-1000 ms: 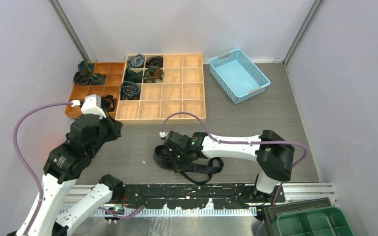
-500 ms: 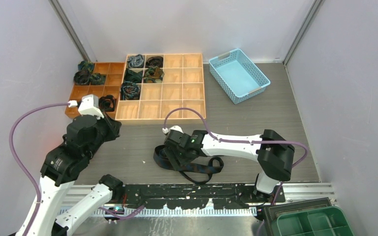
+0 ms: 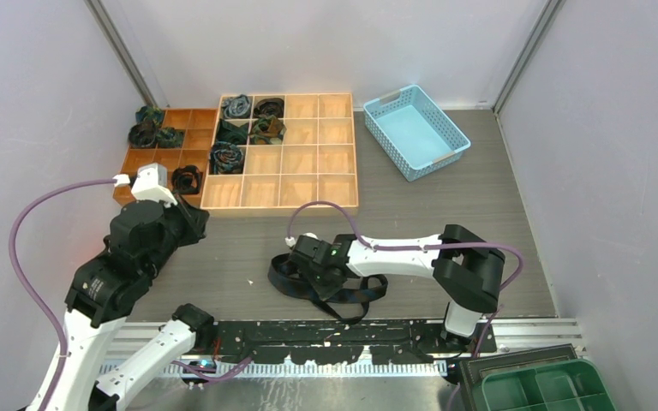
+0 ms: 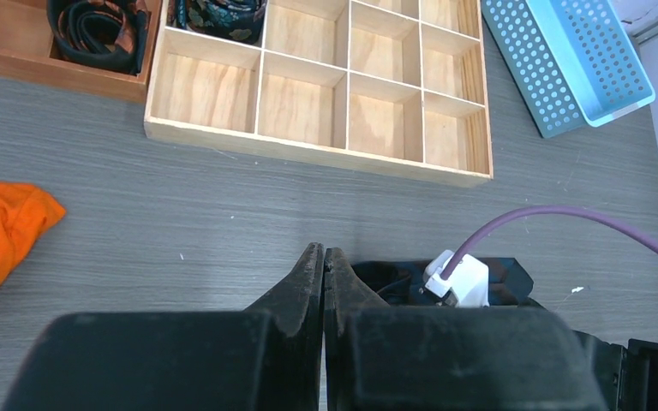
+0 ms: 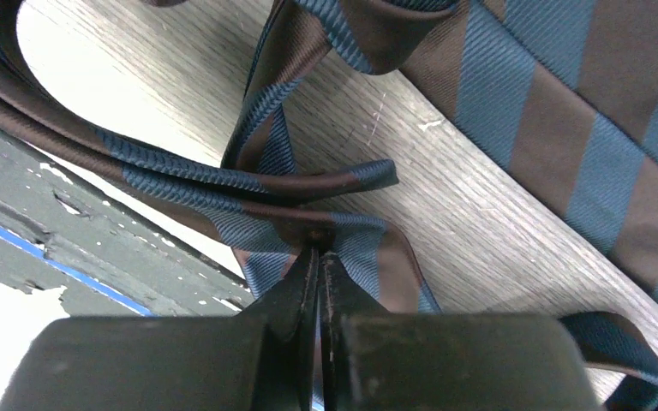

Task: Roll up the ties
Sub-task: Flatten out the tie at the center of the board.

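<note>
A loose blue-and-brown striped tie (image 3: 347, 293) lies in loops on the grey table near the front edge. My right gripper (image 3: 310, 279) is shut on a fold of it; the right wrist view shows the fingertips (image 5: 319, 253) pinching the striped fabric (image 5: 565, 103) just above the table. Several rolled ties sit in the wooden grid tray (image 3: 308, 199), three of them (image 3: 226, 157) in its left column, and another (image 3: 187, 178) is in the darker tray (image 3: 137, 159). My left gripper (image 3: 195, 224) is shut and empty above the table, also in its wrist view (image 4: 323, 257).
A light blue basket (image 3: 415, 130) stands at the back right. An orange cloth (image 4: 0, 240) lies on the table left of my left gripper. A green bin (image 3: 540, 387) sits off the table at the front right. Grey walls close in both sides.
My left arm has risen slightly. My right gripper has shifted a little down and to the right, still holding the tie.
</note>
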{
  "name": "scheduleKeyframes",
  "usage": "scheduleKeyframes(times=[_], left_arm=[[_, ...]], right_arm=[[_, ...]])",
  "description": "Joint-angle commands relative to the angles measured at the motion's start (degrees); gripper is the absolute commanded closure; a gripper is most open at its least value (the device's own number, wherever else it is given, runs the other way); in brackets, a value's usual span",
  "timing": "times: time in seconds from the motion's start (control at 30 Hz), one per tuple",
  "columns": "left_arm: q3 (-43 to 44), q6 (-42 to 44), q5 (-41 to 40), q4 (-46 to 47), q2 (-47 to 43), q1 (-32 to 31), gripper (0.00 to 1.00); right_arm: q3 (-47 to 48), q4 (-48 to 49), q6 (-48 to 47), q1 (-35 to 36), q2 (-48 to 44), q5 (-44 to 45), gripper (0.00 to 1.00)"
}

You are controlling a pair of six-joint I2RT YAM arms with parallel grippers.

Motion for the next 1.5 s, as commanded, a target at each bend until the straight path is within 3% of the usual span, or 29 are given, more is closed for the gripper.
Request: scheduleKeyframes(times=[0.0, 0.33, 0.7, 0.73, 0.83, 0.87, 0.93, 0.97, 1.1, 1.3, 1.47], left_arm=[[3.1, 1.5, -0.9, -0.2, -0.4, -0.2, 1.00], [9.3, 2.6, -2.6, -2.5, -1.3, -0.2, 1.00], [16.0, 3.9, -5.8, -4.4, -2.6, -0.2, 1.00], [16.1, 3.8, -5.8, -4.3, -2.9, -0.2, 1.00], [15.6, 3.8, -5.9, -3.7, -3.3, -0.2, 1.00], [15.1, 3.9, -6.0, -3.6, -3.4, -0.2, 1.00], [13.8, 3.9, -5.3, -3.4, -3.2, -0.2, 1.00], [12.7, 3.8, -4.8, -3.1, -3.1, -0.2, 1.00], [6.2, 2.3, -0.9, 0.8, -2.6, -0.2, 1.00], [-6.2, -2.2, 9.2, 9.7, 0.1, -0.2, 1.00], [-12.9, -4.1, 12.9, 13.6, 3.1, -0.2, 1.00]], right_arm=[[4.8, -1.1, -0.2, 0.0, -2.6, 3.4, 0.98], [15.8, -1.6, -1.5, 0.2, -1.4, -3.1, 0.99], [47.4, -2.3, -3.0, 2.9, 21.1, -13.4, 0.99], [50.0, -2.2, -2.7, 3.0, 23.2, -13.9, 0.94], [54.8, -3.8, -3.7, 2.6, 26.5, -10.7, 0.45], [54.4, -3.7, -4.1, 2.4, 25.9, -8.8, 0.33], [50.9, -2.7, -4.2, 1.5, 22.5, -4.2, 0.16], [48.0, -2.2, -4.1, 0.8, 20.0, -2.2, 0.14], [33.4, -1.4, -1.5, -2.4, 8.0, 8.8, 0.17], [15.8, -3.6, 3.0, -7.4, -2.9, 14.5, 0.39], [11.1, -2.0, 5.7, -9.5, -0.1, 14.9, 0.75]])
